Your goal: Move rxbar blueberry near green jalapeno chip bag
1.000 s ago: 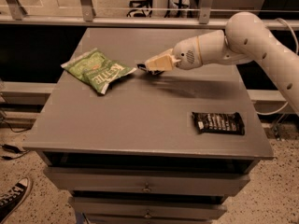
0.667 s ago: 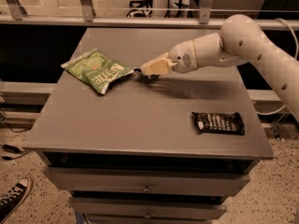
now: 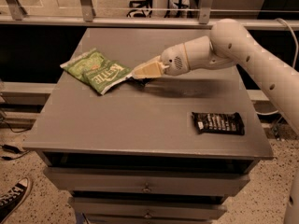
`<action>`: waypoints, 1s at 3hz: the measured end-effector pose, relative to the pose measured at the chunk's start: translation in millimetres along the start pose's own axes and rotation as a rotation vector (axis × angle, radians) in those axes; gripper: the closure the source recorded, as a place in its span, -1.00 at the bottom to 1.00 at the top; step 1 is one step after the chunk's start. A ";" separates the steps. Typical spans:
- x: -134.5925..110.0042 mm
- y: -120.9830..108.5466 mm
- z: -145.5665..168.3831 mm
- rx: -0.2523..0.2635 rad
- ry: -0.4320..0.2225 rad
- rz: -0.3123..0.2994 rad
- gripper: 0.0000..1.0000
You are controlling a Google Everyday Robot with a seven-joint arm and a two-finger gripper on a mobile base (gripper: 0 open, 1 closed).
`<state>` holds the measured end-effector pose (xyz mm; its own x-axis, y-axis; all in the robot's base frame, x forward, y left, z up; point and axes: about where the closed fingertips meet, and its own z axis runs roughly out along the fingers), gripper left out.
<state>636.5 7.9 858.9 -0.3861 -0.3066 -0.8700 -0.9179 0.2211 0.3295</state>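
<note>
Camera view
Arm (image 3: 247, 59): is reaching in from the right edge, bending at the elbow near the table's far right and stretching leftward, sloping down a little toward the wrist.
Gripper (image 3: 136, 72): is pointing left and hanging low over the table (image 3: 140, 125), just right of the chip bag (image 3: 96, 71).
Jaws: are opening, though they look like one pale wedge, letting go of the rxbar (image 3: 141, 81) (only a dark sliver of it is showing beneath the tip).
Rxbar: is sitting at the gripper's tip, just beside the bag's right corner; I cannot tell whether it is touching the tabletop.
Chip bag: is lying flat at the table's left, crinkled.
Black bar (image 3: 218, 123): is lying near the front right edge, well apart from the gripper.
</note>
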 end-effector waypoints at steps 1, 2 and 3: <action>-1.7 -1.4 3.9 0.000 -0.004 -0.003 -1.00; -2.0 -2.2 2.9 0.005 -0.004 -0.004 -1.00; -20.6 -27.0 -51.4 0.194 -0.034 -0.083 -1.00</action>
<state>664.5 -39.4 886.8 -0.3032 -0.3003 -0.9044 -0.9105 0.3715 0.1818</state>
